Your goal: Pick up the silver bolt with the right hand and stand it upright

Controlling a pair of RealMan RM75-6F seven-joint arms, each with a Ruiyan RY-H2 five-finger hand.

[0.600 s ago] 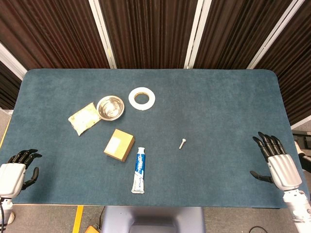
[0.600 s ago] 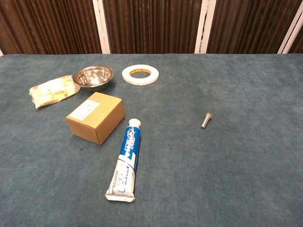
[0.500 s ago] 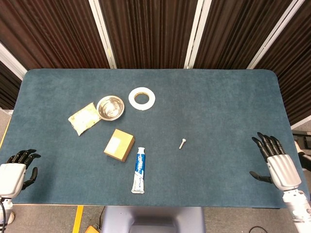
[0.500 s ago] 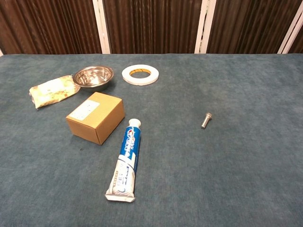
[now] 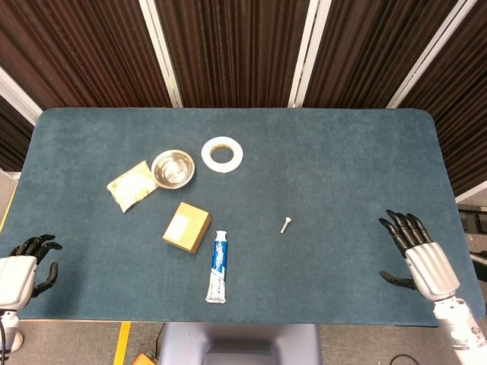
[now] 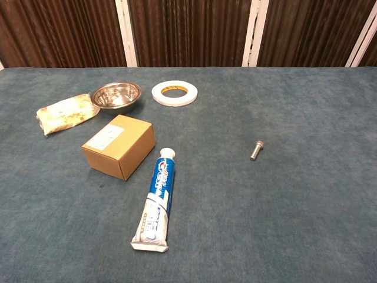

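Lying on its side near the middle of the table (image 5: 342,152), the bolt (image 5: 285,224) sits right of the toothpaste (image 5: 218,266) and well apart from everything else; the chest view shows its head (image 6: 258,144) pointing toward the upper right of the frame. The right hand (image 5: 415,255) is at the lower right of the head view, over the table's edge, fingers spread and holding nothing, well apart from the bolt. The left hand (image 5: 23,266) sits at the lower left, over the table's corner, fingers loosely curled and empty. By the look of it the task is at its very start: the reach has not closed on the bolt. The next move calls for carrying the right hand leftward across the mat to the bolt, then pinching the small shaft finely enough to lift and tip it onto its head.
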